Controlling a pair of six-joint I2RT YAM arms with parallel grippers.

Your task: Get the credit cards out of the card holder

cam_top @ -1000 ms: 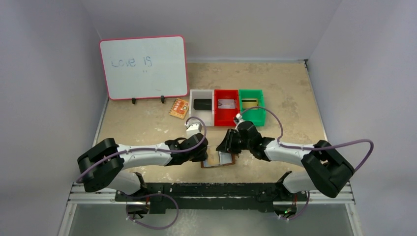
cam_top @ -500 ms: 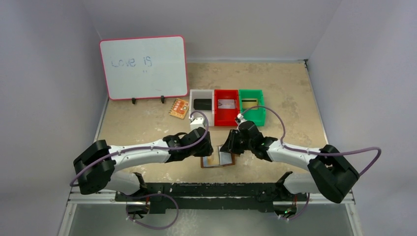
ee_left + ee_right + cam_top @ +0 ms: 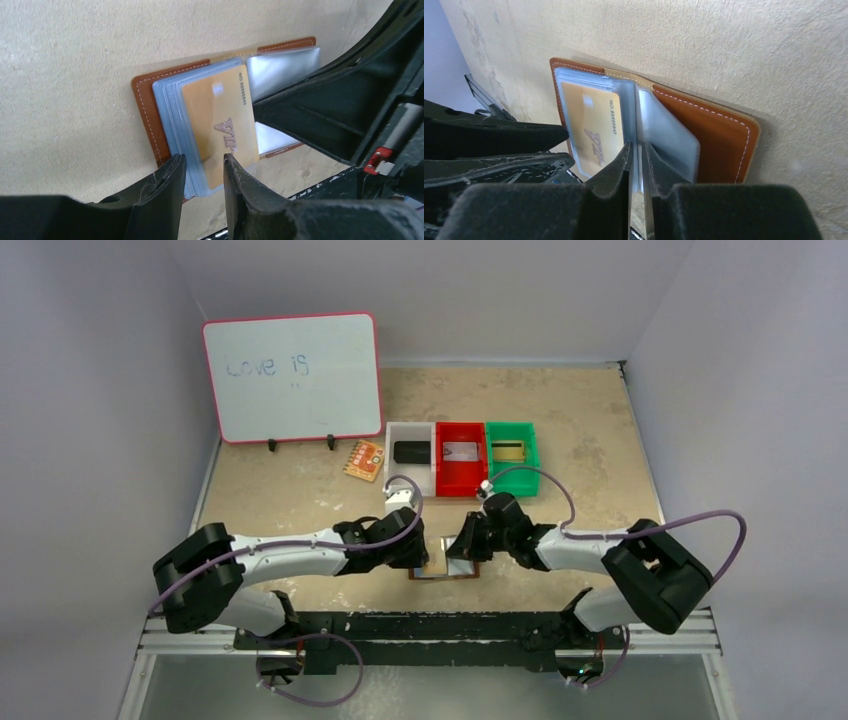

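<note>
1. bright, even light from above filled the top view; only soft shadows lay on the table [image 3: 580, 420].
2. the clear sleeves of the card holder [image 3: 145, 115] showed white glare.
3. in both wrist views the near fingers [image 3: 611, 175] were dark and out of focus.

We see the card holder [image 3: 145, 107] lying open on the surface [image 3: 560, 420] near its front edge. It is brown leather with pale stitching, and clear blue-grey sleeves [image 3: 170, 120] fan out inside. A gold credit card [image 3: 220, 125] with embossed digits sits in the top sleeve of the left half.
</note>
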